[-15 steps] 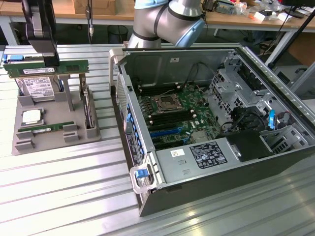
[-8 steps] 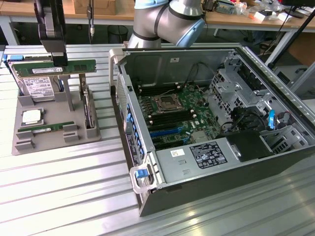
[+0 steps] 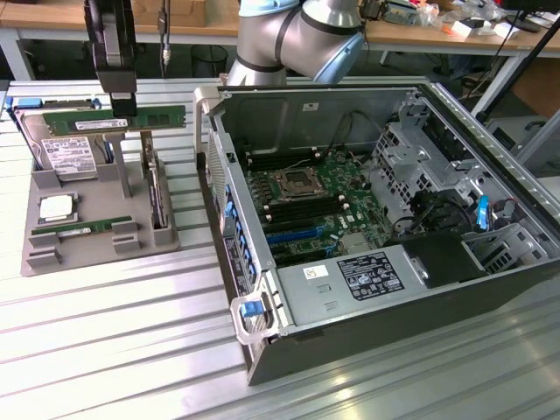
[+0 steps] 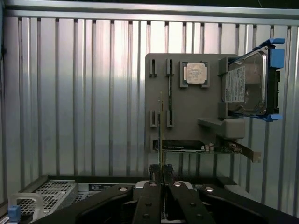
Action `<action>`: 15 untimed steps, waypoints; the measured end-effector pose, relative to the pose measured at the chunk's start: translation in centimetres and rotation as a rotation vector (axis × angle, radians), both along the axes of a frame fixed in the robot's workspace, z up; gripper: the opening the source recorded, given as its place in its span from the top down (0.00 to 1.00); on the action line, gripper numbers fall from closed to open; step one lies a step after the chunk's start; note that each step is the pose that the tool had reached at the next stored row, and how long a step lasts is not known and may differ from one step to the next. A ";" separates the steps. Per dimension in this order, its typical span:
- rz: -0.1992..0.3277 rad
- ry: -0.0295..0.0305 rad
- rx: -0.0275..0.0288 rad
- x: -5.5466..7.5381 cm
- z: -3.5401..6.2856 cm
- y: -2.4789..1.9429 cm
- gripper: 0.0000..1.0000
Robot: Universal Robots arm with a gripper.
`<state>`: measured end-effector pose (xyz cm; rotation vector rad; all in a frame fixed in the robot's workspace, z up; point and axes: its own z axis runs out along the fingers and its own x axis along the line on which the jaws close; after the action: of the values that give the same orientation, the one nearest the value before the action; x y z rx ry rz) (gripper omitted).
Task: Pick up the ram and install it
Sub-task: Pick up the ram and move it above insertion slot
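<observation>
One ram (image 3: 153,118) is pinched in my gripper (image 3: 122,103). The fingers are pressed tight onto the stick's long edge, so the green board hangs level in the air over the near side of the grey fixture (image 3: 87,254), high above the ram slots. From the wrist I see it edge-on, a thin line running out from between the fingertips. A second stick (image 3: 74,229) lies on the fixture's near side, beside the processor (image 3: 57,207). The open computer case (image 3: 394,332) sits on the exterior view's right, its motherboard (image 3: 315,201) exposed.
</observation>
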<state>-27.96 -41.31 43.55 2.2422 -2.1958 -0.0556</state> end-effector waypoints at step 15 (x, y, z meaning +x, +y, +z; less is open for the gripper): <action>0.000 0.0000 0.0000 2.2 0.00 0.00 0.88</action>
<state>-25.75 -41.31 43.56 2.2421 -2.1958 -0.0556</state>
